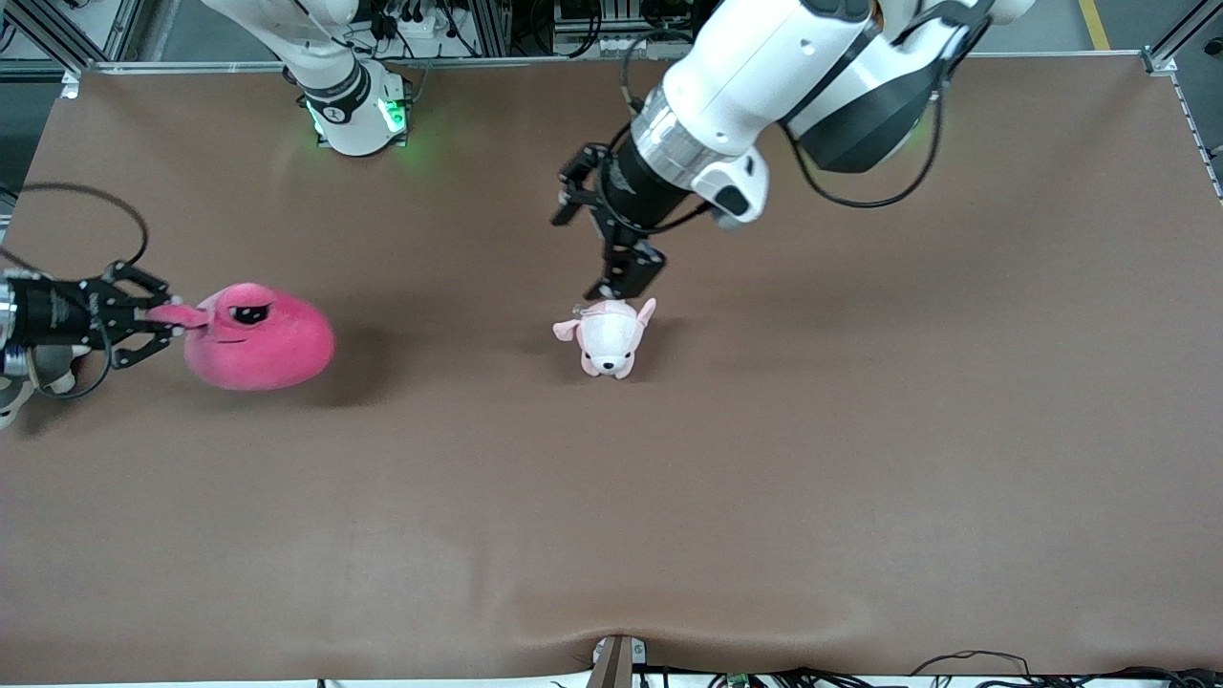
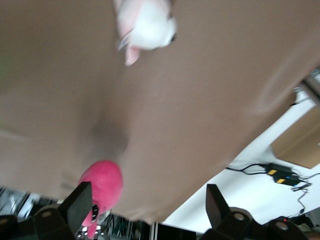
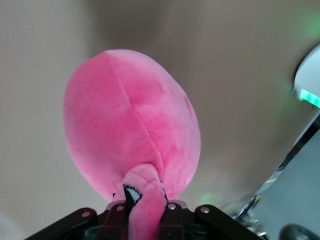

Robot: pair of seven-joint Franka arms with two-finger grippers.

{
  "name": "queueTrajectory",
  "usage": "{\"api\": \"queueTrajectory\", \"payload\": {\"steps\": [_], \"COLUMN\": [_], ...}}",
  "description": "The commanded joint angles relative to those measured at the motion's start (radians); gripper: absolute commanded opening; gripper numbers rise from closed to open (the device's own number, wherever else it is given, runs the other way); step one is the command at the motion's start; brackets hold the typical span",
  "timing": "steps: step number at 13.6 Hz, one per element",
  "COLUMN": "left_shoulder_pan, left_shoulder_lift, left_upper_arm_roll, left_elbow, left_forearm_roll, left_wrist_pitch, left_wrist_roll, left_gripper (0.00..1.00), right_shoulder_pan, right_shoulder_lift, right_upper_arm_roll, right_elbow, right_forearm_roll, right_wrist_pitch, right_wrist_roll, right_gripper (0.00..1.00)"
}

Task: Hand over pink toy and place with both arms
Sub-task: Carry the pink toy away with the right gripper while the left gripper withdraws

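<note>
At the right arm's end of the counter (image 1: 669, 497), the right claw (image 1: 164, 315) pinches one eye stalk of the pink toy (image 1: 263, 339), apparently carrying it away to set it down after the handover. Mid-counter, the left claw (image 1: 611, 277) hangs spread open over a small pink-and-white dog plush (image 1: 607, 339), likely having just given the toy over. The brown counter is otherwise plain.

Hidden and cropped parts

The round hot-pink plush toy (image 3: 132, 125) has one eye stalk buried in the right gripper (image 1: 162, 320); the small pale pink-and-white dog plush (image 2: 145, 25) is cropped and blurred in the left wrist view.
</note>
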Motion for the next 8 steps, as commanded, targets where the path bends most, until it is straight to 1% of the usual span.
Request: {"api": "queueTrajectory", "payload": {"steps": [1, 3, 4, 6, 7, 8], "left_shoulder_pan": [0.073, 0.135, 0.162, 0.218, 0.242, 0.268], "left_shoulder_lift": [-0.039, -0.056, -0.062, -0.089, -0.094, -0.106], "left_upper_arm_roll": [-0.003, -0.001, 0.000, 0.000, 0.000, 0.000], "left_elbow": [-0.005, -0.008, -0.006, -0.008, -0.008, -0.008], "left_forearm_roll": [0.039, 0.049, 0.053, 0.067, 0.076, 0.091], "left_wrist_pitch": [-0.094, -0.185, -0.236, -0.310, -0.360, -0.408], "left_wrist_roll": [0.211, 0.426, 0.548, 0.755, 0.849, 0.952], "left_gripper": [1.00, 1.00, 1.00, 1.00, 1.00, 1.00], "right_shoulder_pan": [-0.075, -0.104, -0.101, -0.101, -0.095, -0.093], "right_shoulder_lift": [0.143, 0.226, 0.232, 0.225, 0.217, 0.211], "right_upper_arm_roll": [0.024, 0.026, 0.026, 0.027, 0.029, 0.029], "right_elbow": [0.037, 0.040, 0.043, 0.051, 0.072, 0.125], "right_forearm_roll": [-0.029, -0.012, -0.018, -0.019, -0.024, -0.024], "right_wrist_pitch": [0.056, 0.098, 0.119, 0.115, 0.095, 0.034], "right_wrist_roll": [-0.143, -0.243, -0.251, -0.245, -0.249, -0.248], "right_gripper": [0.00, 0.00, 0.14, 1.00, 1.00, 1.00]}}
